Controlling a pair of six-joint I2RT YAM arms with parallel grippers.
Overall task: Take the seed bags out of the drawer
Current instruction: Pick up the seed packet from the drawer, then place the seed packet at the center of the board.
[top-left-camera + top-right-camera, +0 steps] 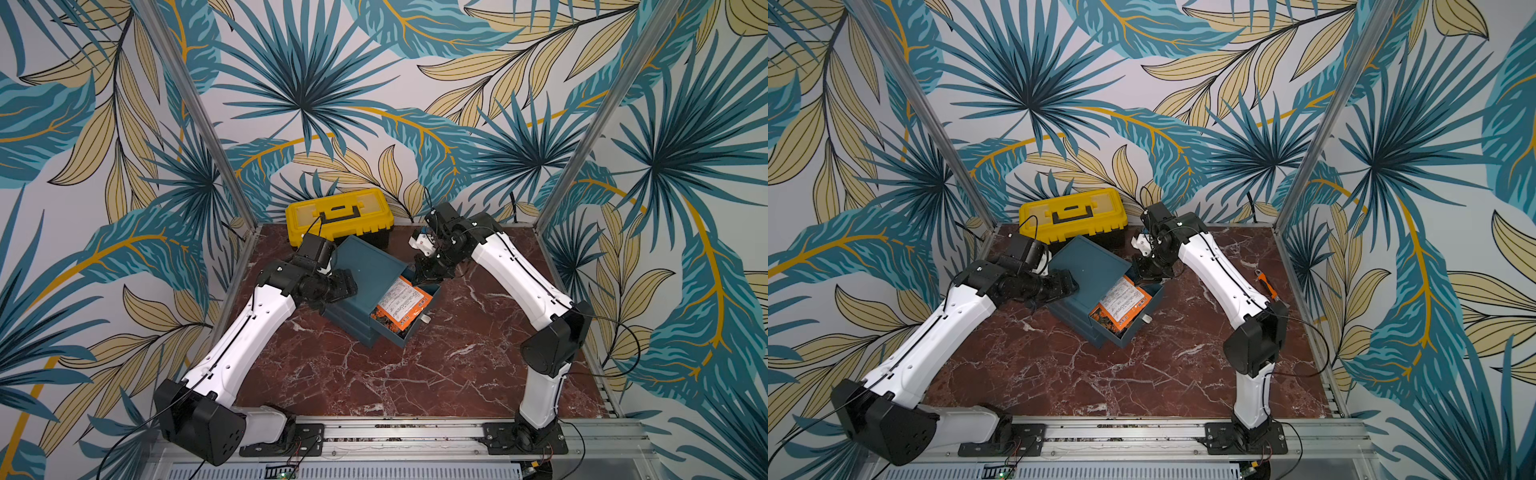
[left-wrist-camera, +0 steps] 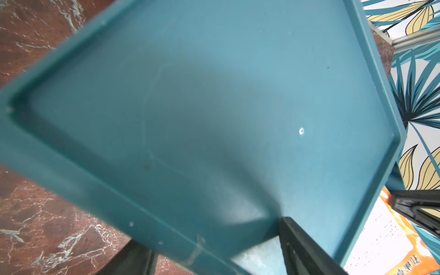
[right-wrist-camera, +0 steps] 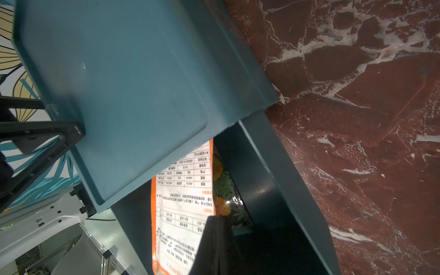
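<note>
A teal drawer cabinet (image 1: pixel 365 270) (image 1: pixel 1088 266) stands mid-table with its top drawer (image 1: pixel 415 332) (image 1: pixel 1138 332) pulled out. Orange seed bags (image 1: pixel 401 305) (image 1: pixel 1123 303) lie in it. The top one (image 3: pixel 181 202) shows its white printed back and partly hides one with an orange-flower photo (image 3: pixel 221 181). My left gripper (image 1: pixel 347 286) (image 2: pixel 212 234) is clamped on the cabinet's left top edge, one finger (image 2: pixel 297 238) on the lid. My right gripper (image 1: pixel 419 276) (image 3: pixel 215 219) is shut, its tips reaching into the drawer at the top bag's long edge. Whether it pinches the bag is unclear.
A yellow toolbox (image 1: pixel 338 216) stands behind the cabinet against the back wall. An orange-handled tool (image 1: pixel 1266 286) lies near the right arm. The drawer's white handle (image 1: pixel 424 319) points to the front right. Metal posts mark the table's back corners.
</note>
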